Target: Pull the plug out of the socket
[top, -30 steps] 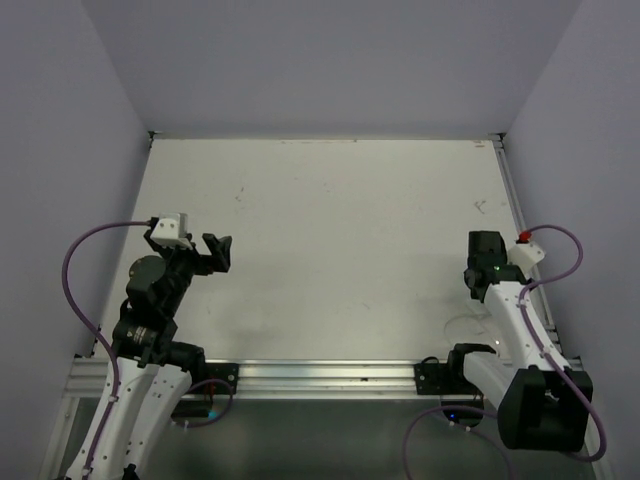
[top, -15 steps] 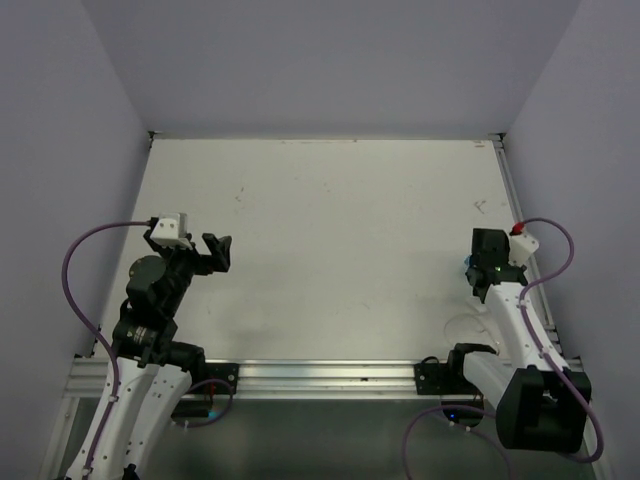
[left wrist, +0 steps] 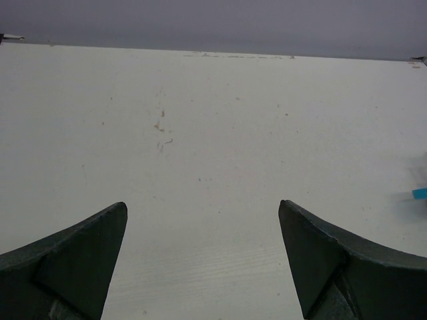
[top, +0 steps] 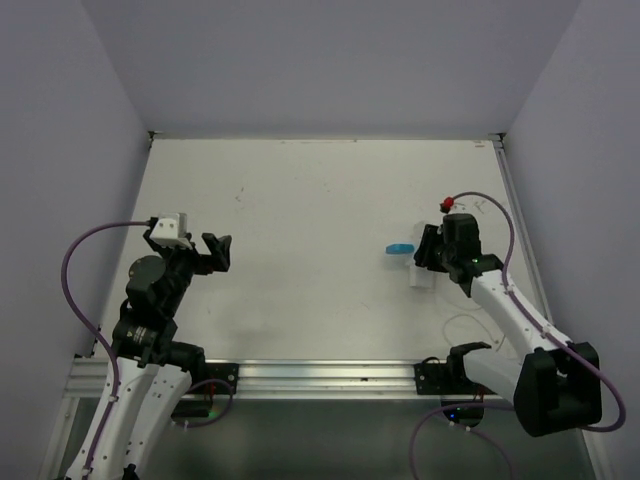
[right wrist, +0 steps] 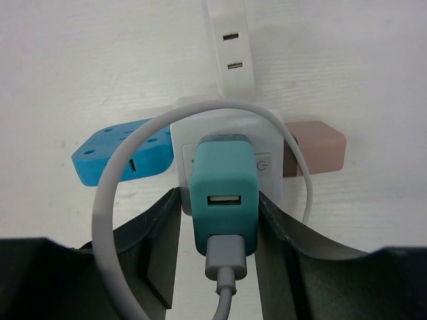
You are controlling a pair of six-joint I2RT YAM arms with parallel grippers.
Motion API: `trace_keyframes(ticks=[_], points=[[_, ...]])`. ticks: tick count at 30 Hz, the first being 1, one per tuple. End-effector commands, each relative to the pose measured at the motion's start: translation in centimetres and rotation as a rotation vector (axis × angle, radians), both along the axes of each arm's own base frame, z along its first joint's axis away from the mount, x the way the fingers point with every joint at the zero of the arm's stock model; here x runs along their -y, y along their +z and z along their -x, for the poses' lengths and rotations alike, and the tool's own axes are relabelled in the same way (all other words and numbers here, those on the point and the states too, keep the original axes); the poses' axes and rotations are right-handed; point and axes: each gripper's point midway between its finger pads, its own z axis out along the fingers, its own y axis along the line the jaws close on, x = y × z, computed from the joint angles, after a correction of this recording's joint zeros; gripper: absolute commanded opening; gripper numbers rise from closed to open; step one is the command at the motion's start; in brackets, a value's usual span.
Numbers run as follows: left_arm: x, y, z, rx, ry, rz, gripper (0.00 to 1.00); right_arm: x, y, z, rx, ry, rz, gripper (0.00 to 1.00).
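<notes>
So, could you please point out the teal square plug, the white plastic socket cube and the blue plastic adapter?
teal square plug (right wrist: 223, 170): right wrist view, front face.
white plastic socket cube (right wrist: 230, 125): right wrist view, upper edge.
blue plastic adapter (right wrist: 93, 160): right wrist view, left end.

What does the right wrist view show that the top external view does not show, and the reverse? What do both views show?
Only the right wrist view: the teal plug seated in the white socket, the grey cable plugged into it, a brown block. Only the top external view: the left claw, open, far across the table. Both: the socket, the blue piece beside it, and the right claw at it.
</notes>
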Motion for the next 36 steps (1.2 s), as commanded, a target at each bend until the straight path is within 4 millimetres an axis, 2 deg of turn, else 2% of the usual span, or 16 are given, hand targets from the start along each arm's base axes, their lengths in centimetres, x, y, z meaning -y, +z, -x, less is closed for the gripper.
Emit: trace_keyframes(ticks=[1, 6, 9, 10, 12, 13, 19, 22, 28, 36], points=[[0.1, 1.2, -0.3, 0.056, -0.006, -0.006, 1.0, -4.0, 1.6, -1.0, 0.038, 0.205, 0.001, 0.12], [0.1, 1.2, -0.3, 0.054, -0.006, -0.006, 1.0, -6.3, 1.3, -0.7, 0.016, 0.303, 0.02, 0.14], [0.1, 1.1, -0.4, 0.051, -0.006, -0.007, 1.0, -7.1, 1.2, -0.5, 0.003, 0.334, 0.031, 0.23], [0.2, 1.1, -0.4, 0.05, -0.009, -0.005, 1.0, -7.3, 1.3, -0.5, 0.004, 0.34, 0.037, 0.36], [0.2, 1.1, -0.4, 0.05, -0.006, -0.007, 1.0, -7.6, 1.4, -0.3, 0.0, 0.352, 0.042, 0.47], [0.2, 1.0, -0.5, 0.047, -0.009, -0.008, 1.0, -7.7, 1.6, -0.4, 0.005, 0.358, 0.042, 0.57], [0.2, 0.9, -0.5, 0.039, -0.009, -0.009, 0.99, -7.5, 2.7, -0.3, 0.023, 0.352, 0.068, 0.81], [0.2, 0.8, -0.6, 0.033, -0.007, -0.009, 1.0, -7.7, 3.5, -0.3, 0.043, 0.358, 0.064, 0.9], [0.3, 0.5, -0.7, 0.023, -0.009, -0.013, 1.0, -8.2, 3.9, 0.0, 0.083, 0.394, 0.047, 0.93], [0.4, 0.3, -0.8, 0.013, -0.012, -0.011, 1.0, -8.3, 2.3, 0.0, 0.099, 0.384, 0.07, 0.9]])
